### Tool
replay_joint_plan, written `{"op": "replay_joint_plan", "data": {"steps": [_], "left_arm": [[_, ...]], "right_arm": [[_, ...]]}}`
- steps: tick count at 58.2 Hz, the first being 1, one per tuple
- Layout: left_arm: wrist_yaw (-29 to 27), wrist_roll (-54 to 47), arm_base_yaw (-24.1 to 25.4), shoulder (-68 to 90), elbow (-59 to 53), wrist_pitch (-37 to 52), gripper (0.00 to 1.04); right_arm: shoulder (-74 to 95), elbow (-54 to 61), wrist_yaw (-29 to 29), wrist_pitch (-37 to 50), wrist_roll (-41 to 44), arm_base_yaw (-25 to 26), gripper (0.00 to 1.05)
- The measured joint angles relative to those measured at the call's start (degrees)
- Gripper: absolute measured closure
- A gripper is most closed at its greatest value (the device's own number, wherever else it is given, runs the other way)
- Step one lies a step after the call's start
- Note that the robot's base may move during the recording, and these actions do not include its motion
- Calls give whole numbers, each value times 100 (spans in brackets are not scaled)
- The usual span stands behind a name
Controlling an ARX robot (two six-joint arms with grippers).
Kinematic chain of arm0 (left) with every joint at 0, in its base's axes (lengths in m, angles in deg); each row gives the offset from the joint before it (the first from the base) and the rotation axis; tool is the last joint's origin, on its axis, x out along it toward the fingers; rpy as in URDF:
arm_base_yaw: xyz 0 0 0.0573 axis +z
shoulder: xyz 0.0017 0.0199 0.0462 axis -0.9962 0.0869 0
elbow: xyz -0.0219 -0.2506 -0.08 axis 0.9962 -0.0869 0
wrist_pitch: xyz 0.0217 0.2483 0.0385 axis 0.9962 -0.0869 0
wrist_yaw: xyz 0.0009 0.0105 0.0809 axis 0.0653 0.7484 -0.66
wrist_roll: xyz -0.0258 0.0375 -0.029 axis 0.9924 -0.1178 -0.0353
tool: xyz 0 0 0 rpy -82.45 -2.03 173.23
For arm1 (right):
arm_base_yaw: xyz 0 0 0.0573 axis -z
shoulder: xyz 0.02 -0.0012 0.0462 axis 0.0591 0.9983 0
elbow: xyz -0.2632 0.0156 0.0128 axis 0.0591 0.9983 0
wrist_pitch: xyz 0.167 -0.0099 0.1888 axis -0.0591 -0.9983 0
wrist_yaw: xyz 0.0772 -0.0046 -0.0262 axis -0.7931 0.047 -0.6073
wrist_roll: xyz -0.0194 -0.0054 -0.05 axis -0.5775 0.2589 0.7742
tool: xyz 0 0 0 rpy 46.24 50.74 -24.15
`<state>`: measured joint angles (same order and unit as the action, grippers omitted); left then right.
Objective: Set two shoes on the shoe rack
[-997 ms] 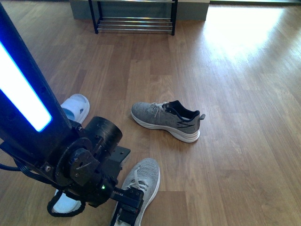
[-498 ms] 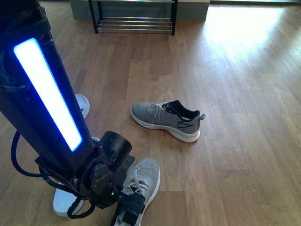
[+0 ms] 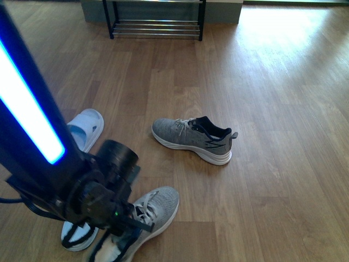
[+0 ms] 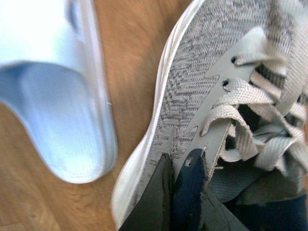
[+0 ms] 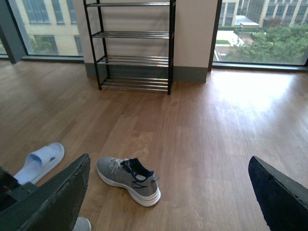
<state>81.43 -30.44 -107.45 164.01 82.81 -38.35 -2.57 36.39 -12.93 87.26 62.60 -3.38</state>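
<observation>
Item 1. Near grey knit sneaker (image 3: pixel 158 207): on the wood floor (image 3: pixel 272 109), near left, toe pointing far-right, pale laces loose.

Item 2. Left gripper (image 4: pixel 185 192): jaws pinched on the side wall of this sneaker's opening, beside the laces; navy lining shows between the dark fingers (image 4: pixel 154 202).

Item 3. Far grey knit sneaker (image 3: pixel 192 140): upright on its white sole mid-floor, toe to the left, well apart from both grippers.

Item 4. Shoe rack (image 5: pixel 134 45): black frame with chrome bars, against the far wall, all tiers bare.

Item 5. Right gripper (image 5: pixel 169 161): jaws spread wide, holding nothing, raised above the floor.

Item 6. Pale blue slipper (image 4: pixel 53 110): just beside the held sneaker. A second slipper (image 3: pixel 84 128) lies further left.
</observation>
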Motion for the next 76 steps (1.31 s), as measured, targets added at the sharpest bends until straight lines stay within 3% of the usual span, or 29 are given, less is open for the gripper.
{"op": "replay_joint_plan", "data": {"steps": [15,28,34,40,46,49,54,59,64,76], "left_arm": [[-455,225,726,-3167,-1731,232,103],[-868,396,1123,-6050,-2964,-651,103],[-1119,492,1237,-7755,-3427,-1521,103],[-1576,562,1207,-9267,-3744,-2393,103],[-2402,450,942,-10454,-4083,-2846,103],[-2804,348,765,-10854,-4238,-2896,103],[-3926,-144,188,-11704,-4627,-2632,103],[-4787,-538,-26,-12338,-4819,-2455,103],[-5080,-721,-48,-12563,-4833,-2376,103],[-5097,-885,-61,-12603,-4841,-2369,103]], "right_arm": [[0,0,0,0,0,0,9],[0,0,-2,0,0,0,9],[0,0,0,0,0,0,9],[0,0,0,0,0,0,9],[0,0,-2,0,2,0,9],[0,0,-2,0,0,-2,9],[0,0,0,0,2,0,9],[0,0,2,0,0,0,9],[2,0,-2,0,0,0,9],[0,0,0,0,0,0,9]]}}
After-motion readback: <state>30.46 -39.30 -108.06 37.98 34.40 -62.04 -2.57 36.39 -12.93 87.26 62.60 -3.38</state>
